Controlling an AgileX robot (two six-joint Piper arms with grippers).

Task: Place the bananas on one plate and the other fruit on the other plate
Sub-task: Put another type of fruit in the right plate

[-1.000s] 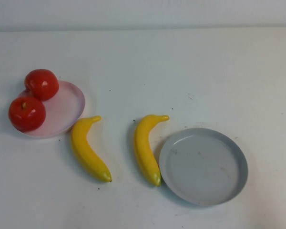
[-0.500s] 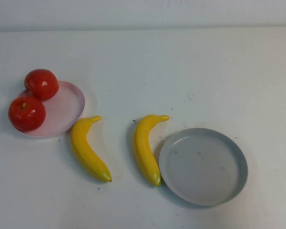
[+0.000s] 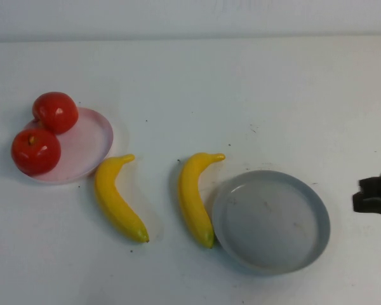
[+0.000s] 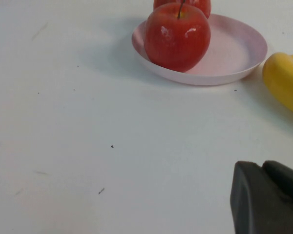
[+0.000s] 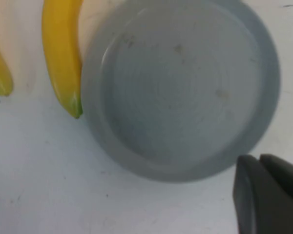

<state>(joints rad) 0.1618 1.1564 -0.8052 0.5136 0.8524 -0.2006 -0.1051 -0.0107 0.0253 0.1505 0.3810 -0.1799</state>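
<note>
Two red apples [image 3: 35, 151] [image 3: 55, 112] sit on the left edge of the pale pink plate [image 3: 86, 147]. Two yellow bananas [image 3: 117, 199] [image 3: 195, 197] lie on the table between the plates; the right one touches the rim of the empty grey plate [image 3: 271, 220]. My right gripper [image 3: 373, 194] shows at the right edge, just right of the grey plate, shut and empty. In the right wrist view it [image 5: 259, 161] is beside the grey plate [image 5: 185, 87]. My left gripper [image 4: 262, 166] is shut and empty, short of the pink plate [image 4: 234, 53] and the near apple [image 4: 177, 36].
White table with a pale back wall along its far edge [image 3: 190, 38]. Bare table surface lies behind both plates and in front of the bananas.
My right gripper has come into the high view at the right edge beside the grey plate. The fruit and plates have not moved.
</note>
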